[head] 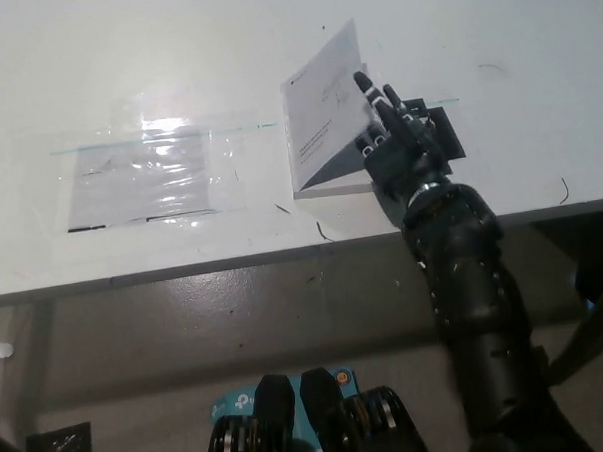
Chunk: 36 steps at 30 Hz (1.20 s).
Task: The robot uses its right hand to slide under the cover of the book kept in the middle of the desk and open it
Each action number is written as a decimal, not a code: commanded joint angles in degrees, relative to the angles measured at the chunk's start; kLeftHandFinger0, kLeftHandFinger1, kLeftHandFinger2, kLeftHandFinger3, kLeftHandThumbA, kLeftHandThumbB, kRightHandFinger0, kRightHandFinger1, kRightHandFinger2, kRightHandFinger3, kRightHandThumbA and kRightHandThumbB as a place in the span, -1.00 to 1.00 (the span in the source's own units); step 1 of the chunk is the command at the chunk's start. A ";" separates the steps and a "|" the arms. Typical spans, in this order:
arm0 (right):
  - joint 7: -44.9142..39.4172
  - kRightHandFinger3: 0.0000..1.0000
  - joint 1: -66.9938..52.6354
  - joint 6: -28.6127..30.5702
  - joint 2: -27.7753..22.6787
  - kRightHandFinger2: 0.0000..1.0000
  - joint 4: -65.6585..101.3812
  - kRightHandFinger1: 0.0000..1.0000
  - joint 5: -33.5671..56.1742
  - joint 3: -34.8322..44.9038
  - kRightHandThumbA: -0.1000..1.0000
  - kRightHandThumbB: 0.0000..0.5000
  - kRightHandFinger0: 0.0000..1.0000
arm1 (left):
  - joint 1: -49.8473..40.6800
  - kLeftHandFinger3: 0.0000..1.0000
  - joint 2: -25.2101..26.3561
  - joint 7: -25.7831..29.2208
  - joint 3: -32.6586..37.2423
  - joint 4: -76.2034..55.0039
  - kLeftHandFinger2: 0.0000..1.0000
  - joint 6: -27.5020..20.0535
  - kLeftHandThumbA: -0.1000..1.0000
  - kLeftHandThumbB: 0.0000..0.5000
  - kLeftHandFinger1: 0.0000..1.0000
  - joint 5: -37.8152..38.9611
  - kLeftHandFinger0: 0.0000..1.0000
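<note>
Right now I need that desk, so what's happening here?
The black right hand has its fingers under the cover of the book in the middle of the desk, tilting it up. The cover is only partly open. A clear plastic sleeve lies flat beside it. The left hand is out of view.

Right robot hand [396, 132] is under the book's [323, 135] white cover, fingers spread, tipping it up off the pages toward the left. Book sits near the white worktop's [174, 51] front edge; clear plastic sleeve [149, 178] lies flat to its left.
</note>
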<state>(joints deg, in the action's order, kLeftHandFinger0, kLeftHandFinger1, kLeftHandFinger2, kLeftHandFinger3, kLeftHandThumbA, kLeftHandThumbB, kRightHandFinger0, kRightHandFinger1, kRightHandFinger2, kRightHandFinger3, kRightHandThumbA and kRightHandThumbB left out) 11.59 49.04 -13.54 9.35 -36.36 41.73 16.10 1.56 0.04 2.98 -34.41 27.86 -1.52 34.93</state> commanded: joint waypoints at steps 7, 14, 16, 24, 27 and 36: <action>-4.86 1.00 3.51 2.86 -3.73 0.71 -3.59 0.69 -10.74 -7.78 1.00 -0.09 0.57 | 2.97 0.48 2.19 1.26 0.76 -0.65 0.44 0.46 0.87 -0.12 0.41 -0.77 0.67; -7.00 1.00 1.63 3.07 -4.41 0.75 -6.26 0.67 -15.05 -11.62 1.00 -0.25 0.54 | 3.75 0.49 2.79 1.58 1.24 -0.86 0.38 0.37 0.86 -0.07 0.40 -1.43 0.67; -6.24 1.00 1.43 3.00 -3.98 0.72 -7.17 0.64 -15.56 -11.32 1.00 -0.16 0.49 | 3.73 0.52 2.94 1.68 1.54 -1.09 0.39 0.75 0.87 -0.02 0.40 -1.64 0.66; -8.76 1.00 2.76 5.32 -2.73 0.68 -8.83 0.53 -20.19 -14.15 1.00 -0.07 0.43 | 3.98 0.57 2.84 2.12 1.73 -1.47 0.48 1.42 0.86 -0.17 0.44 -1.08 0.70; -9.25 1.00 4.08 5.99 -2.59 0.65 -9.43 0.55 -21.44 -14.93 1.00 -0.07 0.41 | 4.66 0.46 3.09 2.62 2.24 -1.18 0.39 1.44 0.85 -0.09 0.36 -1.91 0.61; -10.63 0.95 8.91 9.14 -2.57 0.57 -13.80 0.47 -30.85 -23.29 1.00 0.19 0.29 | 4.68 0.47 3.00 3.47 2.12 -1.75 0.38 2.16 0.77 -0.02 0.40 -1.67 0.64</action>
<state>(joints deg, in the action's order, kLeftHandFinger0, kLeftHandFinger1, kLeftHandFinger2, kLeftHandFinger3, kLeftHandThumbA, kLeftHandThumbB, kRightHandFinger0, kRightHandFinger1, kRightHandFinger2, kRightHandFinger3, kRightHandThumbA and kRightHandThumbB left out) 3.23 52.64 -8.44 6.03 -49.90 17.23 -4.25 5.63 2.06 5.49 -32.24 27.80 0.39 33.55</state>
